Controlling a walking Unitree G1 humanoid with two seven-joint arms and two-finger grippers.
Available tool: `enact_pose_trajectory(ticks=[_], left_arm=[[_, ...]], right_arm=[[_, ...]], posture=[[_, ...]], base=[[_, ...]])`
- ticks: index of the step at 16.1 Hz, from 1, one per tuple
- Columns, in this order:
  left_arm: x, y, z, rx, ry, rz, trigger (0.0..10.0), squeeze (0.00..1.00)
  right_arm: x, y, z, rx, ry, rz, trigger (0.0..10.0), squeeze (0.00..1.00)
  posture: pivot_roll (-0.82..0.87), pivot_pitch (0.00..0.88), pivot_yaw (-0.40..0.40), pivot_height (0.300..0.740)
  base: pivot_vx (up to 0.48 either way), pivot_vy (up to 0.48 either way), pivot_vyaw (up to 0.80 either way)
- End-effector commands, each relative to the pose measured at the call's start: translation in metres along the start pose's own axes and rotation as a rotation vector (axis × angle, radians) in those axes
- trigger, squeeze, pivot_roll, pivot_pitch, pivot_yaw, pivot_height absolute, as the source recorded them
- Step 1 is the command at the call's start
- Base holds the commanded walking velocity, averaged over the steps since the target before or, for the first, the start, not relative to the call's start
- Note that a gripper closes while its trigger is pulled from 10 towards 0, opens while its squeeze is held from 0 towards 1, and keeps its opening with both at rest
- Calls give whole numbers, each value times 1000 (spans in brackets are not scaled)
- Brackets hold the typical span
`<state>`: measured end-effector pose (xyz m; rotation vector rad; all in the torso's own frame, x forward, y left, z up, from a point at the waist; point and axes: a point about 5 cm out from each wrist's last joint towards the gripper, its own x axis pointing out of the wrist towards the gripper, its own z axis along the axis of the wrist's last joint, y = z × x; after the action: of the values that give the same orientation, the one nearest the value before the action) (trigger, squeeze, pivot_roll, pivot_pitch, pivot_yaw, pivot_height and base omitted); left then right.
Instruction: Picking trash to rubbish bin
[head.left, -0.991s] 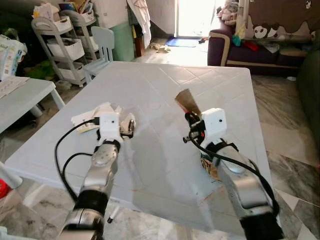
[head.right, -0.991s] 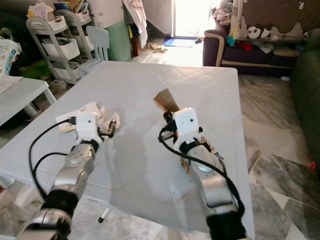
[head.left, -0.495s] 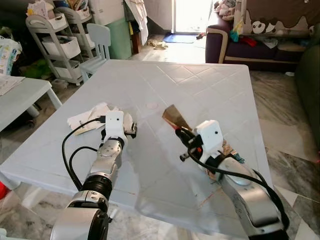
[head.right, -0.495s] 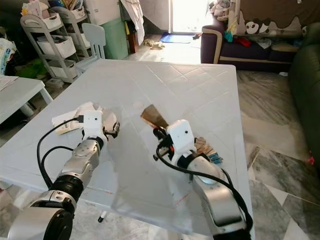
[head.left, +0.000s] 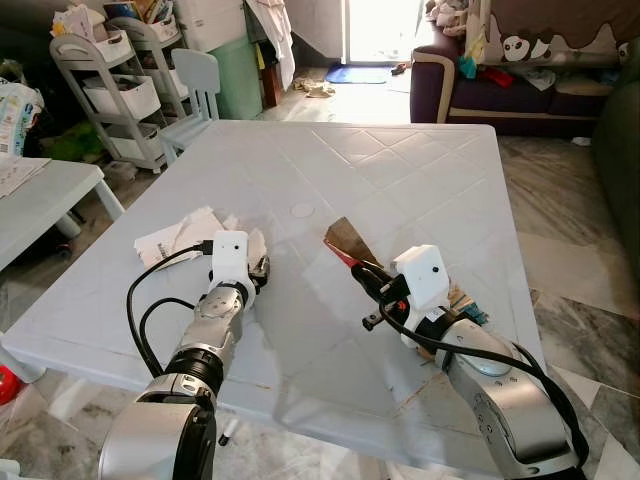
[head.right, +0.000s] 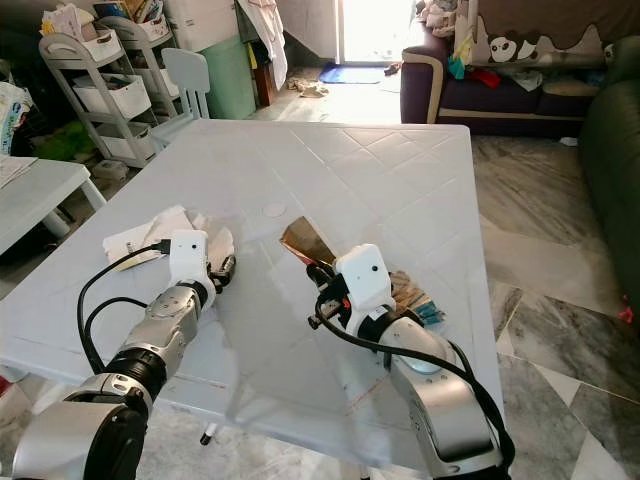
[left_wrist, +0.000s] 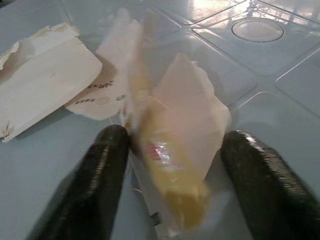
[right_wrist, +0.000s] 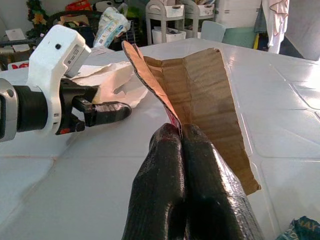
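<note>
My left gripper (head.left: 259, 269) is open low over the white table (head.left: 400, 170), one finger on each side of a crumpled white and yellow wrapper (left_wrist: 176, 131). Torn white paper (head.left: 176, 236) lies just beyond it, its printed scrap (left_wrist: 45, 75) flat on the table. My right gripper (right_wrist: 183, 136) is shut on a creased piece of brown cardboard (head.left: 346, 240), held tilted a little above the table's middle. The left gripper's fingers (right_wrist: 107, 111) point toward the wrapper.
A small heap of crumpled wrappers (head.left: 466, 307) lies under my right forearm near the table's right edge. Grey trolley shelves (head.left: 112, 72) and a small chair (head.left: 204, 76) stand beyond the far left corner, a dark sofa (head.left: 520, 85) at the back right, and a low side table (head.left: 40, 190) to the left.
The camera has shifted. My right gripper has come lower and nearer with the cardboard still in it. My left gripper has settled lower at the wrapper.
</note>
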<state>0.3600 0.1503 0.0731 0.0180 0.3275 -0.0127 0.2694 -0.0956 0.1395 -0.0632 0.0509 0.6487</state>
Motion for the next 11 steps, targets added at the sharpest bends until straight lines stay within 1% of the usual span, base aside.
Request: enact_pose_trajectory(ticks=[1,6,11], left_arm=[[3,3,11,-2,-30,2,0,0],[2,6,8,0,-29,-5,0,0],[2,5,11,-9,-53,-20,0,0]], right_arm=[[1,0,7,3,-21,3,10000,0],[2,3,7,14,-16,24,10000,0],[6,4,6,30,-19,34,10000,0]], posture=[[-228,0,98,740],[-222,0,98,740],[-195,0,95,740]], base=[[0,0,0],[0,0,0],[0,0,0]])
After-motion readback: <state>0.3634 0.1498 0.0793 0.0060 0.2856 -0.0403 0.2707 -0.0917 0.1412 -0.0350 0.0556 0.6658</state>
